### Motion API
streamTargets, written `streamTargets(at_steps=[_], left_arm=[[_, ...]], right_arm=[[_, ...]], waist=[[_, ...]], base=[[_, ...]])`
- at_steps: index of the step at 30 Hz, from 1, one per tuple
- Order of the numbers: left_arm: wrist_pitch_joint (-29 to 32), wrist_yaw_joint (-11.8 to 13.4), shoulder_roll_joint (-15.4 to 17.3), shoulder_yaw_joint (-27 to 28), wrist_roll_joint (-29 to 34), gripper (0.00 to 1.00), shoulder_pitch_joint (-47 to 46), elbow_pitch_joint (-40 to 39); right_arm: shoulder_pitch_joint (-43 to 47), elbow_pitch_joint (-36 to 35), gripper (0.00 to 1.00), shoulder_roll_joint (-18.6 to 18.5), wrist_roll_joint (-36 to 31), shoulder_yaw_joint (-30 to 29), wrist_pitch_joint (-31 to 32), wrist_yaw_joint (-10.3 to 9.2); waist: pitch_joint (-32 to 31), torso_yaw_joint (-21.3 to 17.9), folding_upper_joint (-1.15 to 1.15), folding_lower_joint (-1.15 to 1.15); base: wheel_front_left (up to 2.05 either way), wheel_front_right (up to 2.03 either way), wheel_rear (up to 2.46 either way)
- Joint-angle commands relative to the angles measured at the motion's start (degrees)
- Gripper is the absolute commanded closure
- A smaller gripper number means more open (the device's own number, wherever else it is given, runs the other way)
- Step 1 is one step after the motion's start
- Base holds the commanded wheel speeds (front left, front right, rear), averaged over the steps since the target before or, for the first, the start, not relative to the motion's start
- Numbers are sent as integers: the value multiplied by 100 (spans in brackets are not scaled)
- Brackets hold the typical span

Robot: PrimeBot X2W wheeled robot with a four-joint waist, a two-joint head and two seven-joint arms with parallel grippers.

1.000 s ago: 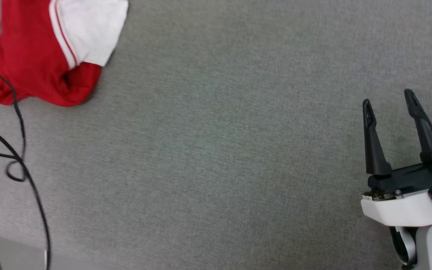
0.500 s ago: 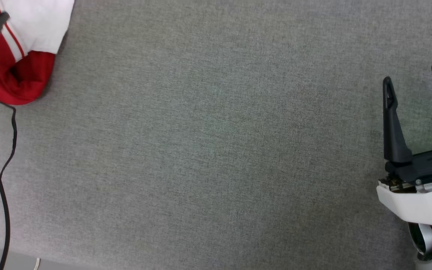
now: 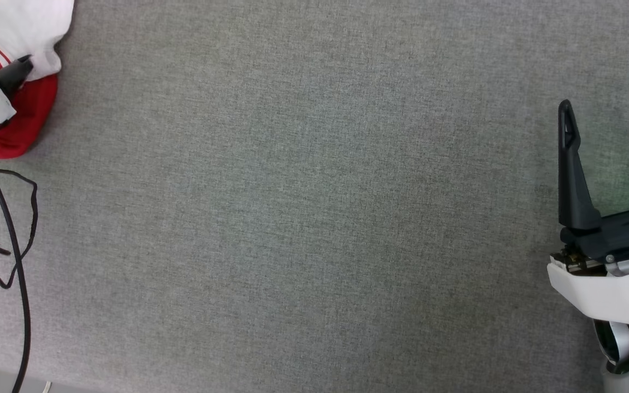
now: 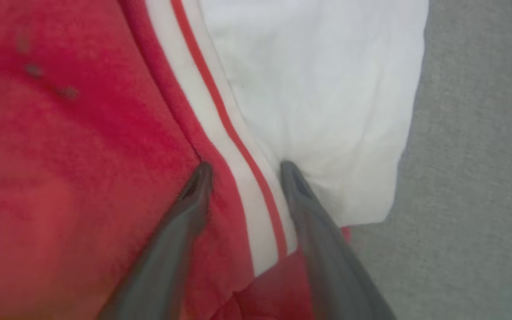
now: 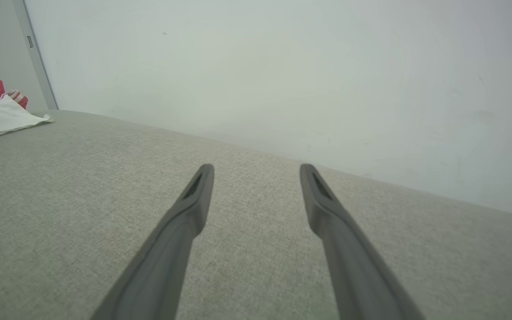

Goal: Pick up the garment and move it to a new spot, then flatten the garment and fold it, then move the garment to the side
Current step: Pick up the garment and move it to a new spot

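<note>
Red and white garment (image 4: 82, 111) lies at the far left of the table (image 3: 314, 218). The left gripper (image 4: 242, 171) has just come down on it, jaws wide astride the striped trim (image 4: 214, 120), nothing pinched yet, so the pick-up can start; the right gripper (image 3: 604, 98) waits open, empty.

The head camera has swung, so the garment (image 3: 22, 117) now lies at that view's upper-left edge. The left gripper (image 4: 243, 173) has come in over it. A second ago just its cable (image 3: 17, 262) showed, then one finger, now its white housing too. The cable's loop behind the gripper has reshaped.
</note>
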Motion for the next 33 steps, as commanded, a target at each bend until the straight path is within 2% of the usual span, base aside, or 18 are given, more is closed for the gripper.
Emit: streamTargets(at_steps=[1, 11, 19, 23, 33], left_arm=[[-99, -5, -167, -246, 9, 100, 167, 90], [-1087, 0, 385, -1027, 171, 100, -336, -557], [-1359, 0, 613, -1889, 105, 100, -487, -1408], [-1416, 0, 555, -2416, 62, 100, -568, -1973], [-1491, 0, -161, -3570, 45, 100, -506, -2988]], right_arm=[[-51, -1, 0, 38, 13, -10, -14, -5], [124, 265, 0, 198, 168, 39, -14, -5], [321, 463, 0, 325, 282, -4, -14, -5], [403, 507, 0, 366, 334, -31, -14, -6], [458, 583, 0, 391, 664, -112, -14, -5]], waist=[[-78, -3, 0, 1], [-819, 96, 0, 1], [-1466, 107, 0, 1], [-1709, 45, 0, 1], [-2000, -458, 0, 1]], base=[[0, 0, 0], [0, 0, 0], [0, 0, 0], [0, 0, 0], [0, 0, 0]])
